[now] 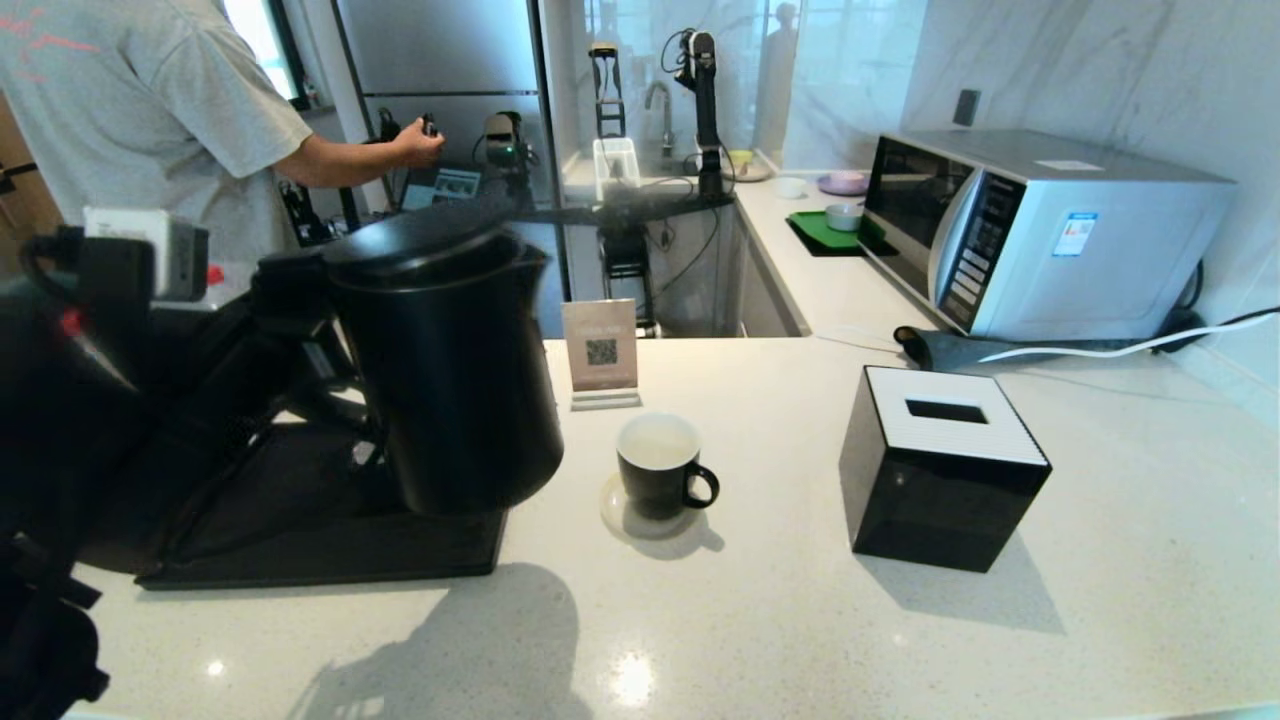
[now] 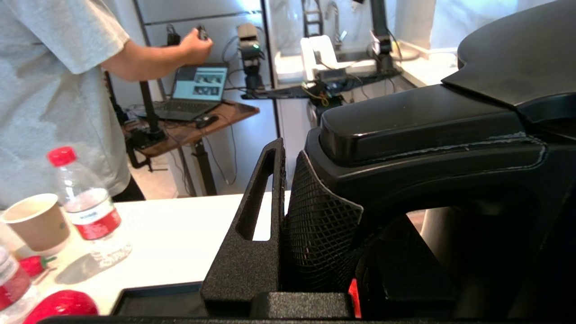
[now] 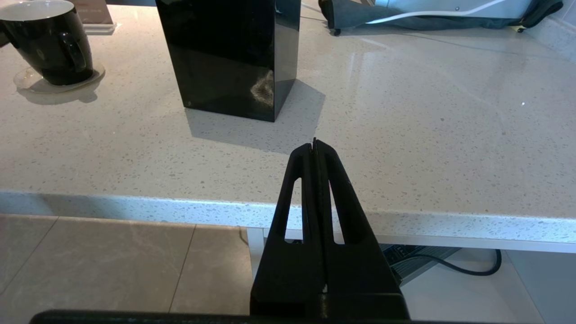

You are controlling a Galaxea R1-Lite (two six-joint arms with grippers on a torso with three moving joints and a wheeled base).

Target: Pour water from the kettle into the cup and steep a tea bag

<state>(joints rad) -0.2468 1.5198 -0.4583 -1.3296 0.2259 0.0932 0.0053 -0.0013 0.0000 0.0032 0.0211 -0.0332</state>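
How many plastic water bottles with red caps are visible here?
2, both only in the left wrist view: one clear red-capped plastic water bottle stands beside the tan paper cup; another bottle is cut off at the picture's edge. More may be hidden.

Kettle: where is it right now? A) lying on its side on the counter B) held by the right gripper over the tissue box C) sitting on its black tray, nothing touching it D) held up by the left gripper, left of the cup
D: the left gripper is clamped on the handle of the kettle, which is raised above the black tray, left of the cup; the right gripper is shut and empty at the counter edge.
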